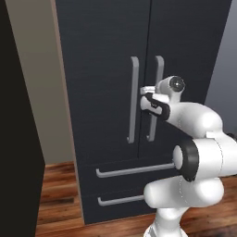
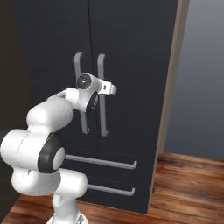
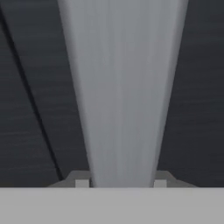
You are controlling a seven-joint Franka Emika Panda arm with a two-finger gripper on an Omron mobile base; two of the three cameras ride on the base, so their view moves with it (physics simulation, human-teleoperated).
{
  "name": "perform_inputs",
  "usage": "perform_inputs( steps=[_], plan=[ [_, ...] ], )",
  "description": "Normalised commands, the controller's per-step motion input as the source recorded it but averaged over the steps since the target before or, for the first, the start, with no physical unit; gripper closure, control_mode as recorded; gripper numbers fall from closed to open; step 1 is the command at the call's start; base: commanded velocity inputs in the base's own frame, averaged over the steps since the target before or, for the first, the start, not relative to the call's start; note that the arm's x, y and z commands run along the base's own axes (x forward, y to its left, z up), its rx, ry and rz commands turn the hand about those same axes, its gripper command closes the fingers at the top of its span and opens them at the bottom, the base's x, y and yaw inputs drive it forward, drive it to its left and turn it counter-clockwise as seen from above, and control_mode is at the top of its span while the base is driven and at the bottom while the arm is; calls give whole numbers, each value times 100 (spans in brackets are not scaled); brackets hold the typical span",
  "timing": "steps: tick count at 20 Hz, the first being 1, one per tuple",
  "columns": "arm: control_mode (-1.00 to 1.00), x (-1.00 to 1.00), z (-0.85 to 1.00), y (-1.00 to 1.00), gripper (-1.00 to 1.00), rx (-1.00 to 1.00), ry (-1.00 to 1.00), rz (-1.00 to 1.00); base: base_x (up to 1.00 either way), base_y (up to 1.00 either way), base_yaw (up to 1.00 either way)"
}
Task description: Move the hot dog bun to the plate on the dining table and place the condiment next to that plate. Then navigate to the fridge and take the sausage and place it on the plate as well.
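I have the hand [image 3: 121, 183] pinching the right door's handle [image 3: 122, 96] on the fridge [image 1: 102, 55], fingertips [image 3: 82, 182] flanking the bar. Both doors are closed. I cannot see the sausage.

The fridge [image 1: 102, 92] is charcoal black with a faint horizontal grain. Its handles [image 1: 133, 99] are plain matte grey. Below it, the floor [image 2: 188, 183] shows reddish-brown wood planks. Beside it, the wall [image 2: 201, 78] is flat blue-grey.
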Motion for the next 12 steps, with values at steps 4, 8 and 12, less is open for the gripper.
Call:
perform_inputs(
  steps=[4, 8, 12],
  plan=[
    [-100, -81, 1, -48, 100, 0, 0, -10, 0, 0, 0],
    [-100, -100, 11, -71, 100, 0, 0, -13, 0, 0, 0],
    [-100, -100, 21, -72, 100, 0, 0, -8, 0, 0, 0]
  ],
)
